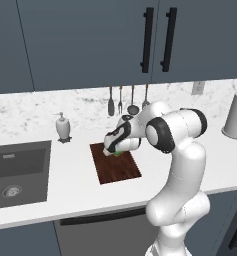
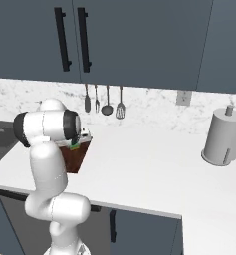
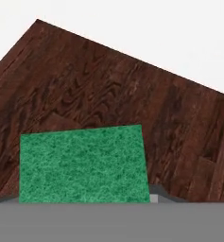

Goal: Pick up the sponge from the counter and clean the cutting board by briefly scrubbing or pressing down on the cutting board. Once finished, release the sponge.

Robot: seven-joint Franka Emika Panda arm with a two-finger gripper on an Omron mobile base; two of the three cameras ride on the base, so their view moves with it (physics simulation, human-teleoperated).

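One fuzzy green rectangular sponge [image 3: 82, 163] clamped in the hand [image 1: 116, 150], over the grainy dark reddish-brown cutting board [image 3: 108, 90].

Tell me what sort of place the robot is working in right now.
A kitchen, rendered rather than real. A white counter with a sink runs under dark cabinets, utensils hang on the marble backsplash, and the arm is over a cutting board with a sponge.
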